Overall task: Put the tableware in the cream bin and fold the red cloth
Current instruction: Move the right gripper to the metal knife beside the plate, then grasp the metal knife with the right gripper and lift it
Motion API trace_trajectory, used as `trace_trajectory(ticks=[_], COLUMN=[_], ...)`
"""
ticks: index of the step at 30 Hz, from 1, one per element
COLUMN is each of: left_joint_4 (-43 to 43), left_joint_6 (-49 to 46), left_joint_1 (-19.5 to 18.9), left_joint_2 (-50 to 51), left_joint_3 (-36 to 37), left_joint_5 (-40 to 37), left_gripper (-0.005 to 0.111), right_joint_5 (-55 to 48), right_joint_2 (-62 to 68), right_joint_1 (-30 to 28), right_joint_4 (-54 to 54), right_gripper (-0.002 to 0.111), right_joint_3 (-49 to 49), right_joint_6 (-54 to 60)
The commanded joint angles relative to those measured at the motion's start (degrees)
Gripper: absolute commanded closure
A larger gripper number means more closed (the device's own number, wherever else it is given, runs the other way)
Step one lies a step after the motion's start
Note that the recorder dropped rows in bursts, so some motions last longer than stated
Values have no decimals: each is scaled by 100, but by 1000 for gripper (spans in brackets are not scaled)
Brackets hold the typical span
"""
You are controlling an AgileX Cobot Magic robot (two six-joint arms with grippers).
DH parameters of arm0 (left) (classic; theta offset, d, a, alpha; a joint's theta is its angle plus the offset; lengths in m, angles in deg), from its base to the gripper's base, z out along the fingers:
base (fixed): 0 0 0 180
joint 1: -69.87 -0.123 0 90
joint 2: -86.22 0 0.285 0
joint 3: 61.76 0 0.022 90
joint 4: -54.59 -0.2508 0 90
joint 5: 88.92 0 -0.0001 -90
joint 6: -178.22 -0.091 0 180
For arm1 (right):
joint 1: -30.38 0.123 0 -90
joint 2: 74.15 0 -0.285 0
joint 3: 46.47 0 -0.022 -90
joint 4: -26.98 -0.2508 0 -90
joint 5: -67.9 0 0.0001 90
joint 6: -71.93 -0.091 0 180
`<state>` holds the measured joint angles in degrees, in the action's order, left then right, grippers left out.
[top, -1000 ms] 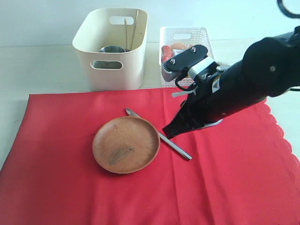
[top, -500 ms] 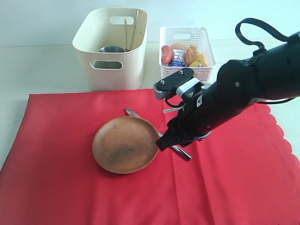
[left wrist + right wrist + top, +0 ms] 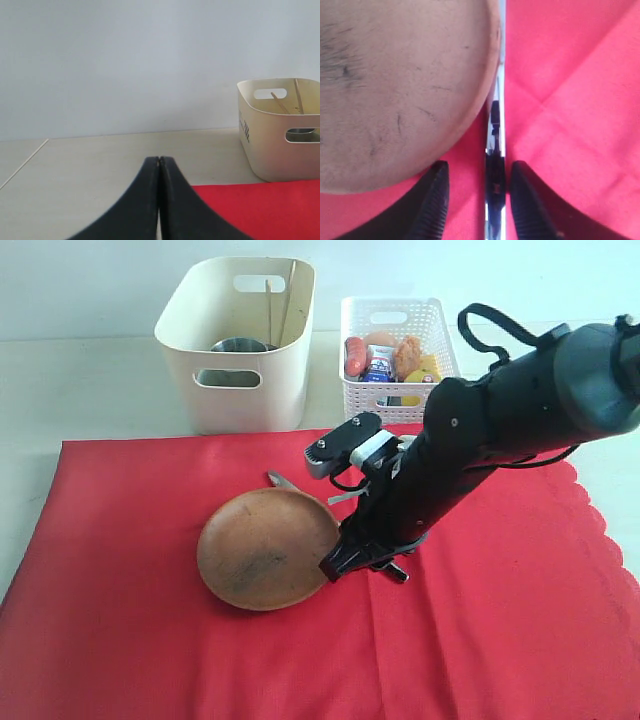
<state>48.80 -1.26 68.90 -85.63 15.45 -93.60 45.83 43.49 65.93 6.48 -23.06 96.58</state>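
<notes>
While hanging just beside the round brown wooden plate (image 3: 395, 85), straddling the metal table knife (image 3: 495, 150) with right gripper (image 3: 479, 167) jaws spread, not pinching; holding left gripper (image 3: 159, 159) jaws pressed together.

My jaws are pressed together over the pale surface (image 3: 100, 160). Ahead, the cream bin (image 3: 275, 150) stands just beside the red cloth (image 3: 260, 210), with chopsticks (image 3: 299, 97) leaning inside.

A white lattice basket (image 3: 430, 315) holds food (image 3: 380, 355) on the pale table (image 3: 100, 390).
</notes>
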Motion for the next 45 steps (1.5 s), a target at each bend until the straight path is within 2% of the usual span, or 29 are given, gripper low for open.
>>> trace_trajectory(ticks=[1, 8, 16, 29, 38, 45], left_joint_4=[-9, -9, -9, -9, -9, -9], left_joint_6=[19, 19, 19, 19, 19, 19], left_joint_1=[-6, -6, -6, -6, -6, -6], left_joint_2=[-37, -37, -37, -37, -37, -37], left_joint_3=[0, 0, 0, 0, 0, 0], left_joint_5=[-9, -9, -9, -9, -9, -9], left_gripper=[107, 107, 107, 107, 107, 107], right_joint_5=[-167, -311, -555, -550, -624, -475], right_joint_2=[210, 198, -222, -1321, -1201, -498], right_joint_1=[-28, -28, -28, -28, -28, -28], right_joint_4=[266, 1186, 1923, 1938, 1938, 1938], right_gripper=[78, 108, 108, 108, 108, 108], right_joint_3=[-101, -101, -101, -90, 73, 338], right_joint_6=[85, -861, -1600, -1636, -1636, -1636])
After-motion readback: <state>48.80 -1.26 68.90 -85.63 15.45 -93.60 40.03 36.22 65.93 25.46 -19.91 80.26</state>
